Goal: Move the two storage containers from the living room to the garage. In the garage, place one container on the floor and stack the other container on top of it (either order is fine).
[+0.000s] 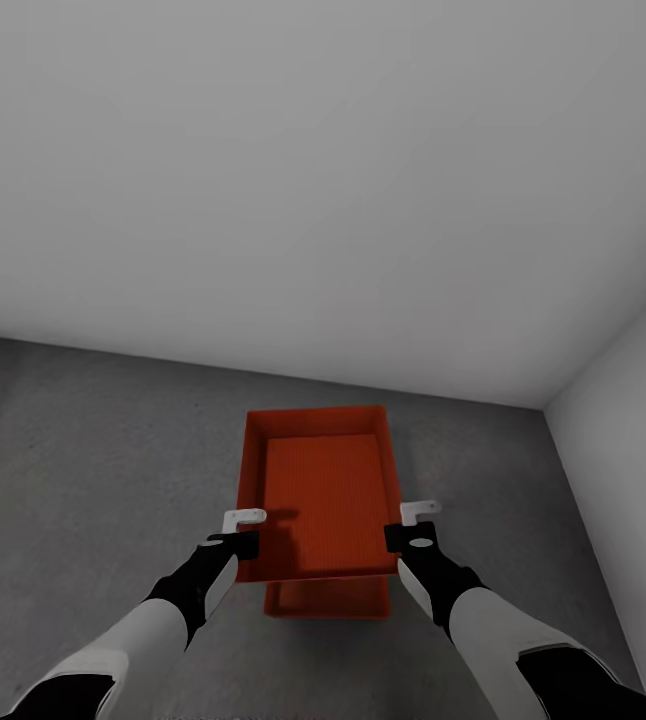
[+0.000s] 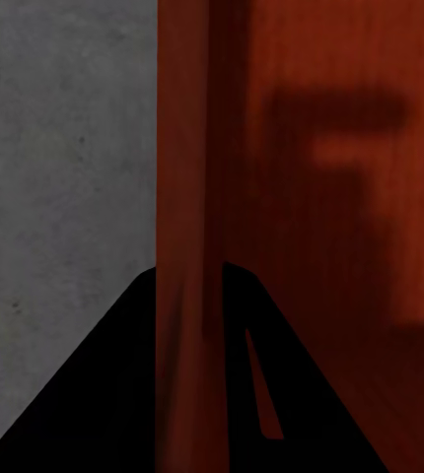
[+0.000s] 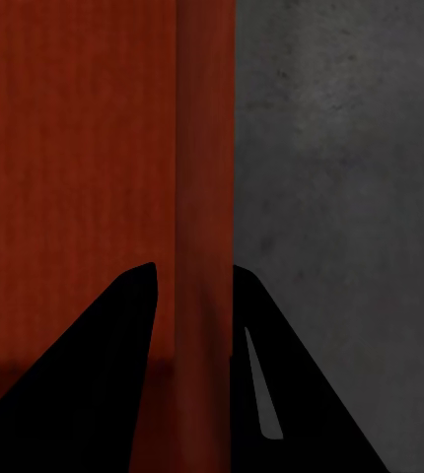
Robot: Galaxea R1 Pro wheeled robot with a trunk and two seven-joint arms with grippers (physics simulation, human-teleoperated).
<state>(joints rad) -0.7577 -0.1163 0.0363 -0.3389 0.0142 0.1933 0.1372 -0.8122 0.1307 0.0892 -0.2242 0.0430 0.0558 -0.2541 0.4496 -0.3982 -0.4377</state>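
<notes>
Pale grey walls (image 1: 323,180) meet at a corner over the dark concrete floor (image 1: 83,470) of the garage, and both red-orange boxes are here, in front of me. One box (image 1: 328,598) sits on the floor, only its near edge peeking out; the upper box (image 1: 321,490) is held over it, shifted a little toward the back wall, and I cannot tell whether it rests on the lower one yet. The left gripper (image 1: 239,532) pinches the upper box's left wall near the front corner, its dark fingers (image 2: 94,394) straddling the rim in the left wrist view; the right gripper (image 1: 415,524) clamps the right wall the same way, one finger (image 3: 84,384) inside and one outside. Both forearms reach forward and down, angled inward toward each other, wrists level at matching height. To finish well, the upper box should probably come back toward the robot until its near edge lines up with the one below, staying level, then settle straight down before either grip lets go. Releasing one side early would likely tip it.
</notes>
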